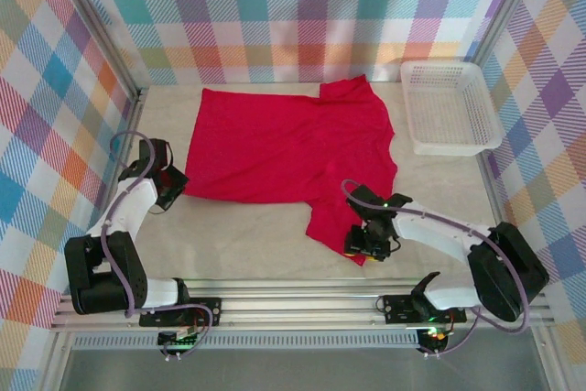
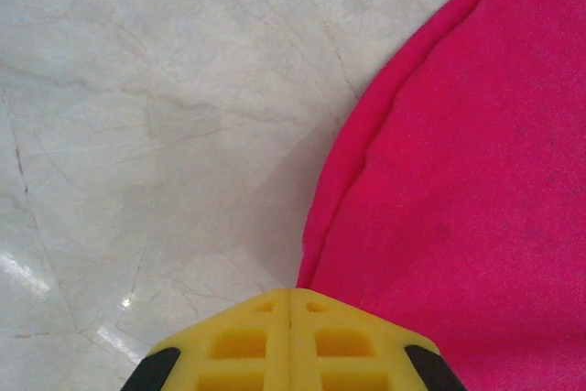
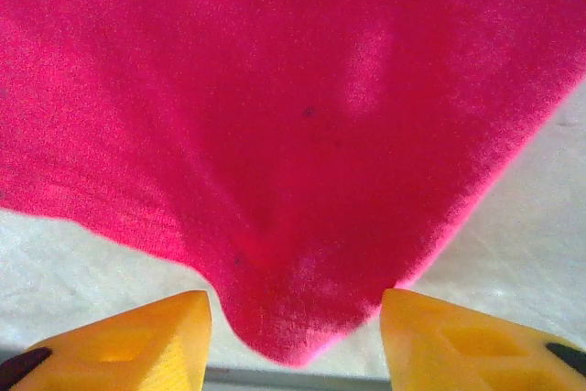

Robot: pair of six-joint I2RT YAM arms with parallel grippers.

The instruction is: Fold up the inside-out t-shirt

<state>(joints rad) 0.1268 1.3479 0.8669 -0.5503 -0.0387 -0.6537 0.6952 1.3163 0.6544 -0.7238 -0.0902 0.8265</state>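
Start with the white mesh basket [image 1: 458, 146]: it sits at the far right corner of the table [image 1: 247, 240], and you can see its mesh floor from wall to wall. It stands just apart from the shirt.

Now the inside-out t-shirt [image 1: 284, 144]: it lies spread flat on the middle of the table, long axis running left to right. The straight hem is at your left. The sleeves are at your right, toward the basket, one pointing at the far wall and the other at the near edge.

Your left hand [image 1: 172, 185] is raised above the near corner of that hem. In the left wrist view its yellow fingers are pressed together, and the red edge runs beneath their tips, but it is not pinching the fabric there.

Your right hand [image 1: 366, 243] is over the near sleeve. In the right wrist view its fingers [image 3: 137, 336] are spread, one on each side of the sleeve's pointed tip. The cloth lies between them with bare table showing at both sides.
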